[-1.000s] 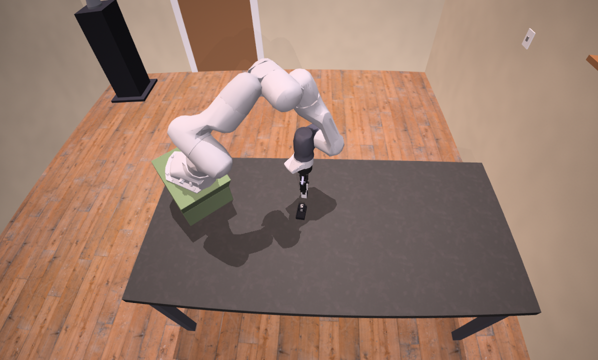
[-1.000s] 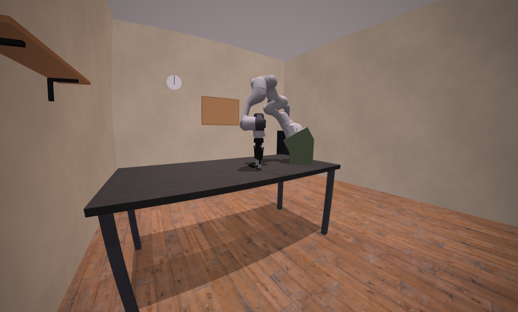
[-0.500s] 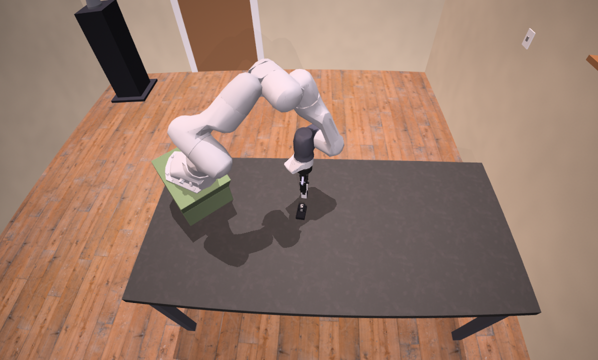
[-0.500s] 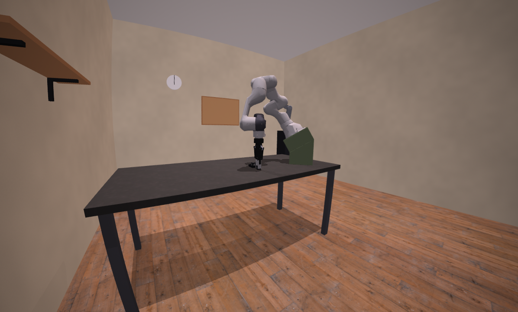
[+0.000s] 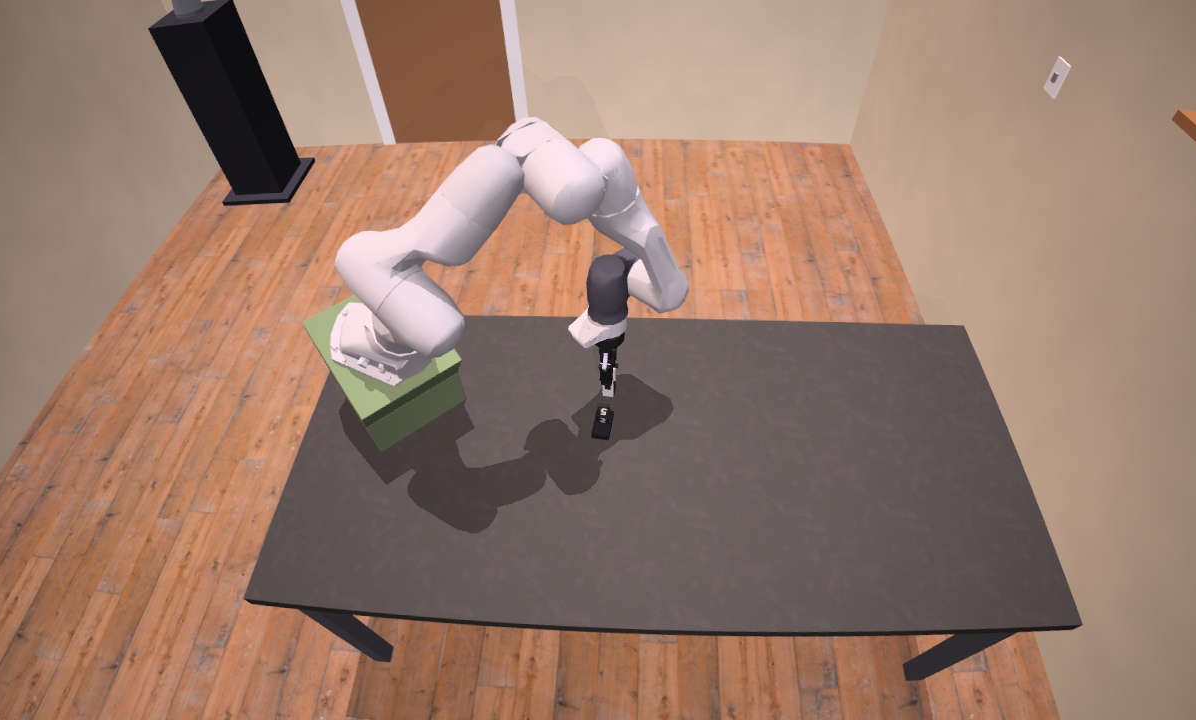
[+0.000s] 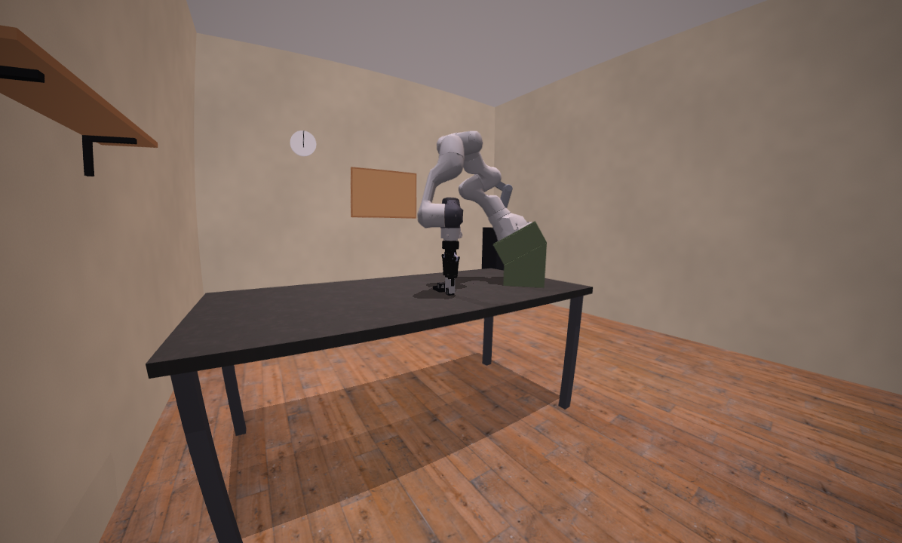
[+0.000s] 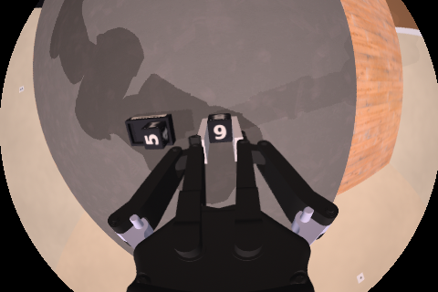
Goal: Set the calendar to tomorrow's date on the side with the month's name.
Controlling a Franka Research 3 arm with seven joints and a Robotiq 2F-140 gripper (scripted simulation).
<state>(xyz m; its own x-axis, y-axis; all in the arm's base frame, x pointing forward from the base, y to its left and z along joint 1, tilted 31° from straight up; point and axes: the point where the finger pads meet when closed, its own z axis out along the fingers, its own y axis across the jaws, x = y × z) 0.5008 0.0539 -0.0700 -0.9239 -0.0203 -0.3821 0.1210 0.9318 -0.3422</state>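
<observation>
While one block point(image 7: 151, 135) sits in the tray point(image 5: 595, 435) point(image 7: 130, 133), the gripper point(image 5: 608, 394) point(image 6: 449, 292) point(image 7: 220, 127) nearly shut, pinching the 9 block point(image 7: 220, 130).

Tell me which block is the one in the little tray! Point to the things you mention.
On the dark table point(image 5: 763, 492) point(image 6: 305, 314) point(image 7: 251, 32), find the small black tray point(image 5: 600, 436) point(image 6: 437, 288) point(image 7: 171, 124). Inside sits a black cube point(image 5: 602, 411) point(image 7: 151, 139) showing a white 5. The other cube point(image 7: 220, 131) is between the gripper's point(image 5: 608, 392) point(image 6: 449, 291) point(image 7: 220, 134) fingers.

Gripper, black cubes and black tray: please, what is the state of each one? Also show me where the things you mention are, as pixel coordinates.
Black two-finger gripper point(image 5: 608, 392) point(image 6: 449, 291) point(image 7: 220, 127): shut on the cube showing 9.
Black cube showing white 9 point(image 7: 220, 130): held.
Black cube showing white 5 point(image 7: 153, 139): inside tray.
Black rectangular tray point(image 5: 600, 436) point(image 7: 130, 133): on table.
</observation>
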